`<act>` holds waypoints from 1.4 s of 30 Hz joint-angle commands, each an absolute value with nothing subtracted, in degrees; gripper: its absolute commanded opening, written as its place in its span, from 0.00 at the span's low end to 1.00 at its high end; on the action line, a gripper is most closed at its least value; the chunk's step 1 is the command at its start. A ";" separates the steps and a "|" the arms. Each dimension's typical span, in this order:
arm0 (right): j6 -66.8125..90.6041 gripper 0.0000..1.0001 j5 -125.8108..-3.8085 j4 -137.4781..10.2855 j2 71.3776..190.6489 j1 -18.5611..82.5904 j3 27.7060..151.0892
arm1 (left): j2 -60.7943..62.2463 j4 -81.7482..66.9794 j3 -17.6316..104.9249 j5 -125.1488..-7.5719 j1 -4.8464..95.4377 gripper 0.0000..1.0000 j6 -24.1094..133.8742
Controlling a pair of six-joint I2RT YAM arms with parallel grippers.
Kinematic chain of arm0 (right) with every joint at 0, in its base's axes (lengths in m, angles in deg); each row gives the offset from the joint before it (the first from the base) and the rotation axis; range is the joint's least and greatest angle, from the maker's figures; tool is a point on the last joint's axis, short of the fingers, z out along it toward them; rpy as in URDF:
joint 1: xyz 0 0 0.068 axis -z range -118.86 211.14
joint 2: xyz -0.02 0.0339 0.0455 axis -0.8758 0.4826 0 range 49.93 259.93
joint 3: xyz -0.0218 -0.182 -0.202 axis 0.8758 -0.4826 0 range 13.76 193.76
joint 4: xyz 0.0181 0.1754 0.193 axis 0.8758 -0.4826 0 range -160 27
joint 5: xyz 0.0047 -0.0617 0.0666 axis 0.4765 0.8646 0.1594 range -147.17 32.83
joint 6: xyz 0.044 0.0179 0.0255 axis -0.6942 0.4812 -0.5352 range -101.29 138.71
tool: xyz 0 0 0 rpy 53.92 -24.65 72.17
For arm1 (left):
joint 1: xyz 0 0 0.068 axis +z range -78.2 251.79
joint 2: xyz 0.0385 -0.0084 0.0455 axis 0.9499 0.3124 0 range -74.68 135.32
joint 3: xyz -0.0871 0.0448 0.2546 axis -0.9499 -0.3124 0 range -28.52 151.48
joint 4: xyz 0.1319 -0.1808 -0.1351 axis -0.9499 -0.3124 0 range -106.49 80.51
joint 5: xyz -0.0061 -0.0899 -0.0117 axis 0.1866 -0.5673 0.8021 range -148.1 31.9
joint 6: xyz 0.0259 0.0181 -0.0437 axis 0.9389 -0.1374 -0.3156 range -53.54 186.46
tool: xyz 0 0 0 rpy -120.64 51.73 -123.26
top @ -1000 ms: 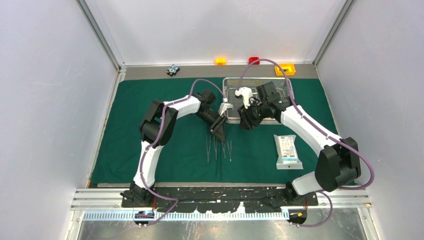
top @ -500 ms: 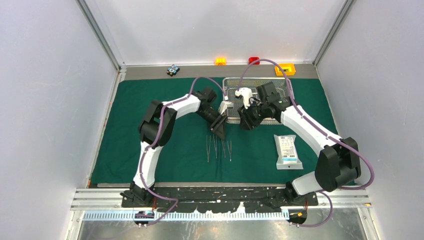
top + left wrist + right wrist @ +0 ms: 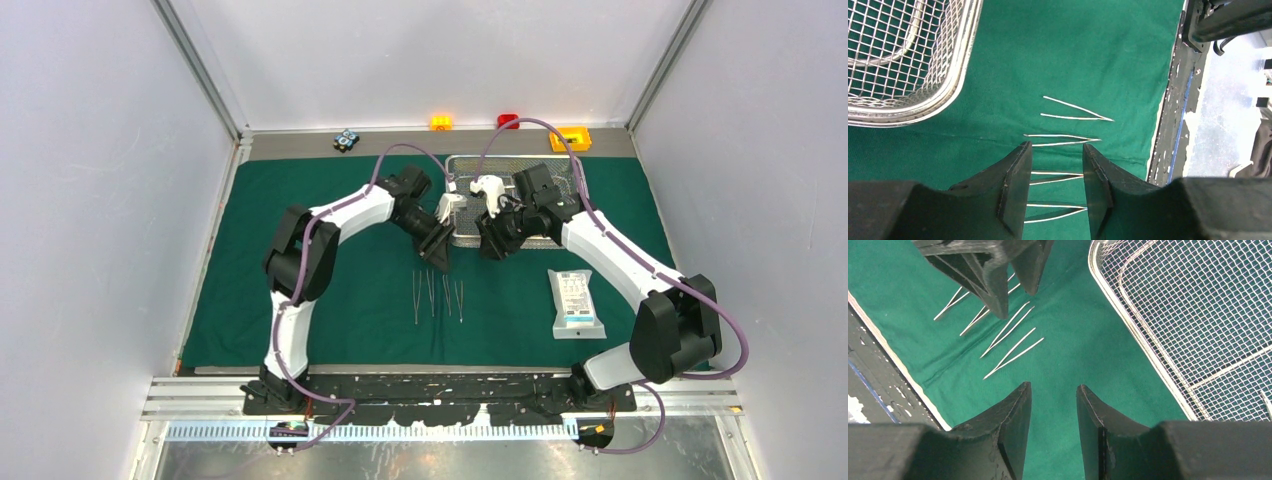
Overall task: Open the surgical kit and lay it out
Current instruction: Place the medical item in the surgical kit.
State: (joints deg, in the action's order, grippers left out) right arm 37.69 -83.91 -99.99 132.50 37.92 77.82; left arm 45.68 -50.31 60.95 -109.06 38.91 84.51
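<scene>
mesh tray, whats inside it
Tray: a thin metal item shows in the mesh, drape beneath. From above, left arm and right arm hide its near part.

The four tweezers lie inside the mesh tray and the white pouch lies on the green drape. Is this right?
No: the top external view shows the four tweezers on the green drape, outside the mesh tray. The white pouch lies there too.

Orange block, red block, yellow box along far edge.

No words or numbers are legible. The flat white pouch, near the wire-mesh tray, carries dark print too small to read.
</scene>
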 commanded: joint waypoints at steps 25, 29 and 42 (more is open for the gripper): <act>36.89 0.43 -79.76 -97.36 131.51 38.11 77.53 | 40.44 -41.84 56.41 -87.65 33.02 0.40 75.98; 37.02 0.43 -79.84 -97.37 131.63 38.10 77.53 | 41.32 -42.20 56.89 -85.76 31.75 0.38 76.15; 37.23 0.43 -80.36 -97.54 131.93 38.10 77.57 | 42.87 -43.39 58.34 -83.54 30.68 0.31 77.12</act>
State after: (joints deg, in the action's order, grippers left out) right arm 36.80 -80.17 -99.23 132.50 37.92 77.62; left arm 42.35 -43.60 55.94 -83.73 31.02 76.88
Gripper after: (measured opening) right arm 0.430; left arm 0.318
